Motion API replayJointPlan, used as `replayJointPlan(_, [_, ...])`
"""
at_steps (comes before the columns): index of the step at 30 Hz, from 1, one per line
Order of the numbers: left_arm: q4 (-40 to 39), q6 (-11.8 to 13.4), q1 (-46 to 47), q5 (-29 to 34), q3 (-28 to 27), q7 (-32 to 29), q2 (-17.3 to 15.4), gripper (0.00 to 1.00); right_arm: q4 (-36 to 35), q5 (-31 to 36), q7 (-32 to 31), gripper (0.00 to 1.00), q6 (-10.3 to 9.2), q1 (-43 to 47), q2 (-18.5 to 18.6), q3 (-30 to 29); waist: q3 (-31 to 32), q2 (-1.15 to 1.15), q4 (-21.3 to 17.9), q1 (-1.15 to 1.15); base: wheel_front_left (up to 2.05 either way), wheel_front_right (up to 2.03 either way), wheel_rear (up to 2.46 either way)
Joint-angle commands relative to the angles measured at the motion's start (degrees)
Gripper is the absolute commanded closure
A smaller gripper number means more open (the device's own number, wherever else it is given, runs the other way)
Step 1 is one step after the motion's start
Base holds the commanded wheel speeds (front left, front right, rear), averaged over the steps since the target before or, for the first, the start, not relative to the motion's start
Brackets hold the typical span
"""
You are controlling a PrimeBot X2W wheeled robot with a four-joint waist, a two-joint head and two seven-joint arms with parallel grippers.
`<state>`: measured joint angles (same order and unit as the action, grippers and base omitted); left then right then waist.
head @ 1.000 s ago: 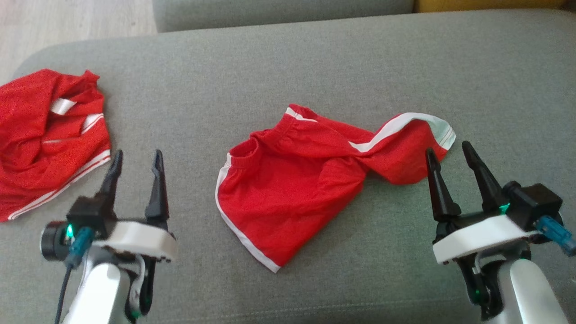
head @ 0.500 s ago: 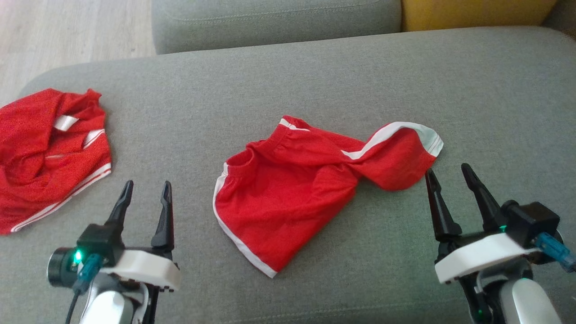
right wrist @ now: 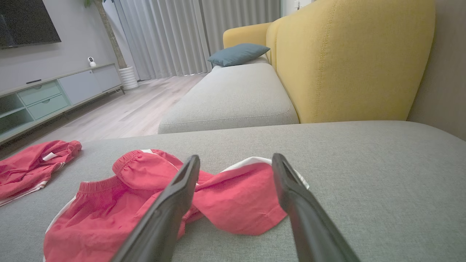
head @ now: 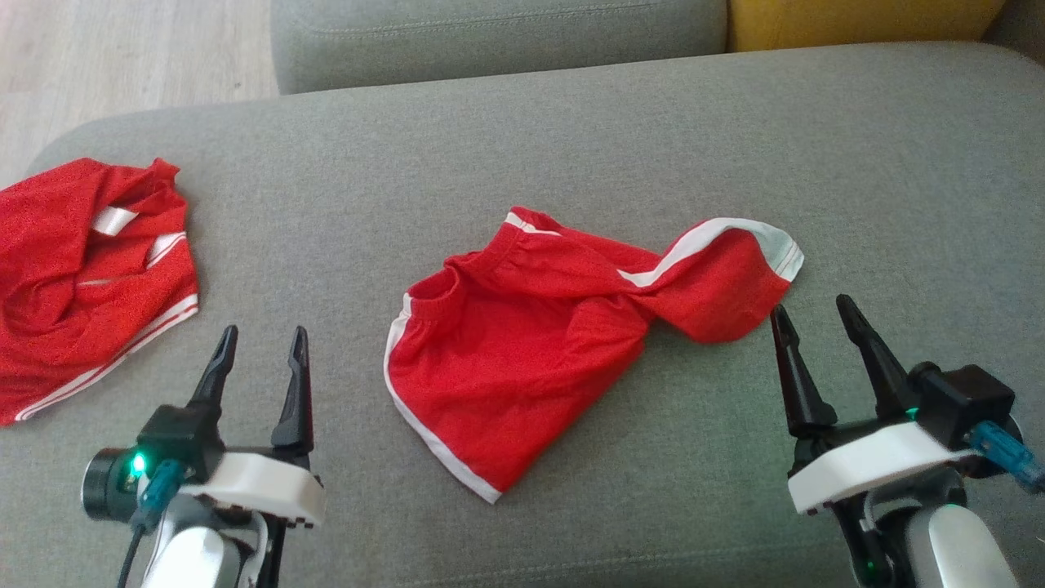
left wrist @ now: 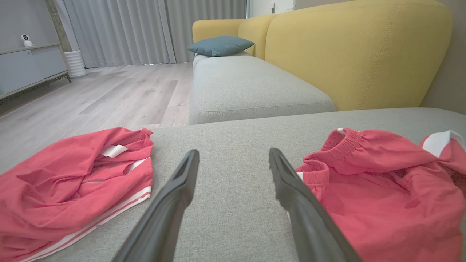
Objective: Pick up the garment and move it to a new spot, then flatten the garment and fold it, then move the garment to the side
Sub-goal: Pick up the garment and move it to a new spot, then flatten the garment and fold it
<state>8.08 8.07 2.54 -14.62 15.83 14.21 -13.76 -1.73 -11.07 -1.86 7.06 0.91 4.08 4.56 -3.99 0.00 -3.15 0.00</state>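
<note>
On the grey sofa cushion (head: 571,147), twisted red shorts with white trim (head: 531,343) lay between our left gripper (head: 265,333) and right gripper (head: 811,305), fingers spread, empty; pinching the seemingly doubled twist could bunch layers.
</note>
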Motion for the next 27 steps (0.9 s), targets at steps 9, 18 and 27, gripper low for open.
replayJointPlan(9, [-1.5, -1.8, 7.3, 0.7, 0.9, -2.2, -1.0, 0.00, -2.4, 0.1, 0.0, 0.00, 0.43, -1.9, 0.0, 1.2, -2.0, 0.00, -0.2, 0.00, 0.00, 0.00, 0.00])
replayJointPlan(18, [5.2, -8.2, 19.5, -0.9, 6.8, -12.5, 2.4, 0.00, -2.0, -0.4, 0.2, 0.00, 0.43, -3.8, 0.2, 3.0, -4.7, 0.00, -2.9, 0.00, 0.00, 0.00, 0.00])
replayJointPlan(27, [18.4, -13.0, 30.7, -3.5, 10.1, -18.9, 5.9, 0.00, -0.4, -1.1, 1.5, 0.00, 0.43, -5.2, 0.0, 3.6, -7.2, 0.00, -6.9, 0.00, 0.00, 0.00, 0.00])
